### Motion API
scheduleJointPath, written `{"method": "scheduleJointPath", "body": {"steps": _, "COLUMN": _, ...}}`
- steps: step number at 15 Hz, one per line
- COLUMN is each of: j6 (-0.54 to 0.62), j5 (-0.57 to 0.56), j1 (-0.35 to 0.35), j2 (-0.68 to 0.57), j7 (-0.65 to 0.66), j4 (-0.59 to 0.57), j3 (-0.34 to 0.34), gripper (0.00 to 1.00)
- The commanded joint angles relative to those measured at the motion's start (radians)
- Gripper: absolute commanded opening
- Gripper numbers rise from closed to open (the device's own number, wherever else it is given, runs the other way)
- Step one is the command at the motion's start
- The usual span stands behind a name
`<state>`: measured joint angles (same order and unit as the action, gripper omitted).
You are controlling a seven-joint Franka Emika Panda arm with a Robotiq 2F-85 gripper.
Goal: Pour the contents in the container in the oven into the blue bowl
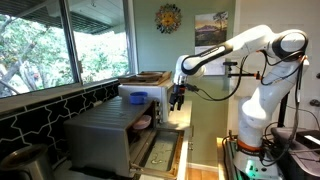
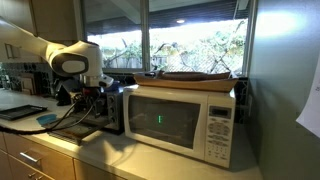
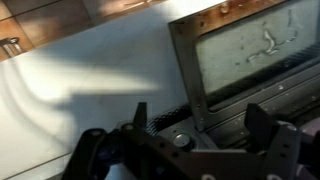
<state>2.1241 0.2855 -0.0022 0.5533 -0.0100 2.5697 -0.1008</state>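
Gripper (image 1: 178,98) hangs empty, jaws spread wide, over the oven's (image 1: 105,135) dropped door, probably lined up to reach the container (image 1: 145,122) sitting inside; blue bowl (image 2: 47,121) sits apart on top of the oven, ready for pouring.

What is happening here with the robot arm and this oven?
A white robot arm is working at the oven, whose door is folded down. Its gripper hangs open above the door and holds nothing. The pink container sits inside the oven, not yet touched. The blue bowl stands on top of the oven.
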Motion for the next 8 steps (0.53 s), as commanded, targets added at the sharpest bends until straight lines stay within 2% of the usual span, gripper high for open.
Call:
{"method": "scheduleJointPath", "body": {"steps": 1, "j6": 0.076, "j5": 0.201, "j1": 0.055, "j2": -0.004, "j7": 0.076, "j4": 0.027, "j3": 0.022, "gripper": 1.0}}
{"method": "scheduleJointPath", "body": {"steps": 3, "j6": 0.16, "j5": 0.295, "j1": 0.08, "j2": -0.027, "j7": 0.098, "j4": 0.042, "j3": 0.05, "gripper": 1.0}}
{"method": "scheduleJointPath", "body": {"steps": 6, "j6": 0.242, "j5": 0.359, "j1": 0.098, "j2": -0.07, "j7": 0.156, "j4": 0.051, "j3": 0.102, "gripper": 1.0}}
{"method": "scheduleJointPath", "body": {"steps": 7, "j6": 0.183, "j5": 0.313, "j1": 0.078, "j2": -0.043, "j7": 0.125, "j4": 0.033, "j3": 0.084, "gripper": 1.0}}
{"method": "scheduleJointPath", "body": {"steps": 8, "j6": 0.204, "j5": 0.327, "j1": 0.084, "j2": -0.057, "j7": 0.137, "j4": 0.035, "j3": 0.097, "gripper": 1.0}}
